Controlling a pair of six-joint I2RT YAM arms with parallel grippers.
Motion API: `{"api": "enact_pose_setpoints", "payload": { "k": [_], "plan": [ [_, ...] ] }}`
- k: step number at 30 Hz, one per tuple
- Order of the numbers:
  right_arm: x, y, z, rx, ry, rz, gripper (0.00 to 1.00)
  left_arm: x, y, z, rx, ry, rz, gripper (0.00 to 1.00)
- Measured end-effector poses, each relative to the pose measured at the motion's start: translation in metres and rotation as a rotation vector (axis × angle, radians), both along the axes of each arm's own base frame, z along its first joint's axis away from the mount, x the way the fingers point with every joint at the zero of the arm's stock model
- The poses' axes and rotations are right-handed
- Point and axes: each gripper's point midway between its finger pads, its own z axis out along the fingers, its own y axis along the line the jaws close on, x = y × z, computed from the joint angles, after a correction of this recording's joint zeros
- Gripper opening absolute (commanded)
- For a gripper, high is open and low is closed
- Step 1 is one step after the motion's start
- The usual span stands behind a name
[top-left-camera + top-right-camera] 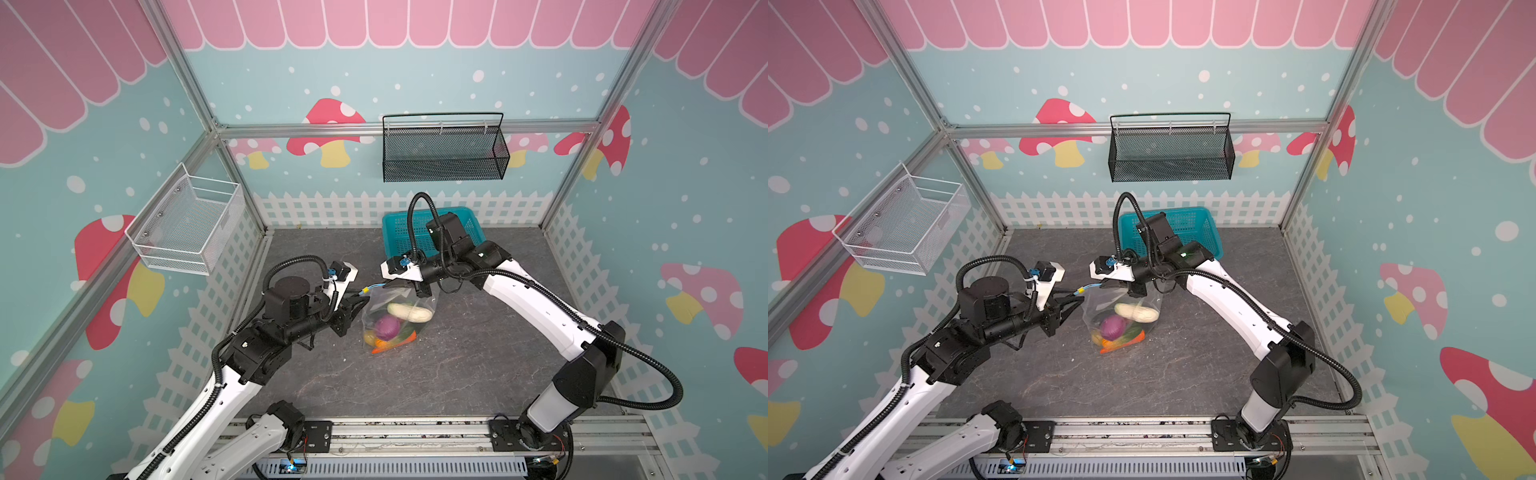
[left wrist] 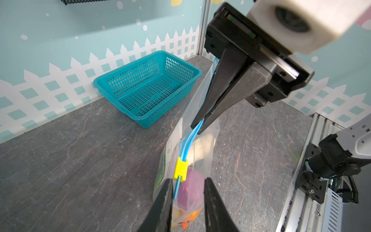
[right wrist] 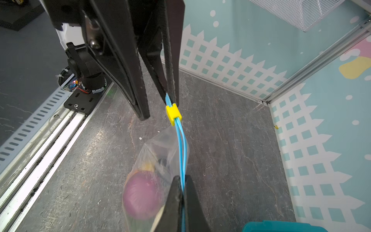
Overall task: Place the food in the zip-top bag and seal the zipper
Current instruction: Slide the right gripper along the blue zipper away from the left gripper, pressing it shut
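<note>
The zip-top bag (image 1: 399, 305) (image 1: 1121, 301) hangs by its mouth, its bottom on the table. Inside lies the food: a white radish (image 1: 409, 312), a purple onion (image 1: 386, 326) (image 2: 190, 186) and an orange carrot (image 1: 392, 348). The blue zipper (image 2: 187, 144) (image 3: 181, 140) runs between both grippers, its two tracks slightly apart. My right gripper (image 3: 183, 180) (image 1: 386, 285) (image 2: 197, 125) is shut on the zipper. The yellow slider (image 2: 180, 168) (image 3: 173, 114) sits at the other end, just off my left gripper (image 2: 189, 192) (image 1: 358, 297). Its jaws stand open, with the zipper's end against one finger.
A teal lattice basket (image 1: 388, 239) (image 2: 124, 68) stands on the table behind the right arm, near the back fence. A black mesh basket (image 1: 444, 153) hangs on the back wall and a white wire basket (image 1: 187, 224) on the left wall. A metal rail (image 1: 415, 432) runs along the front.
</note>
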Motion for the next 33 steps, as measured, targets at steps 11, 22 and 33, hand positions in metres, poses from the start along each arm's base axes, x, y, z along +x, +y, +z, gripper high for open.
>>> {"api": "enact_pose_setpoints", "payload": {
  "k": [11,22,33],
  "plan": [
    [0.0014,0.0005,-0.0006,-0.002,0.0,-0.004,0.0,-0.0008,0.0007,-0.0059,0.027,0.007,-0.007,0.14],
    [0.0031,0.0002,-0.0005,-0.007,-0.003,-0.013,0.0,-0.0001,0.0045,-0.0068,0.051,0.004,0.008,0.0],
    [-0.0005,0.0014,0.002,0.009,0.006,0.007,0.39,0.004,0.0052,0.001,0.058,-0.019,0.017,0.0]
  ]
}}
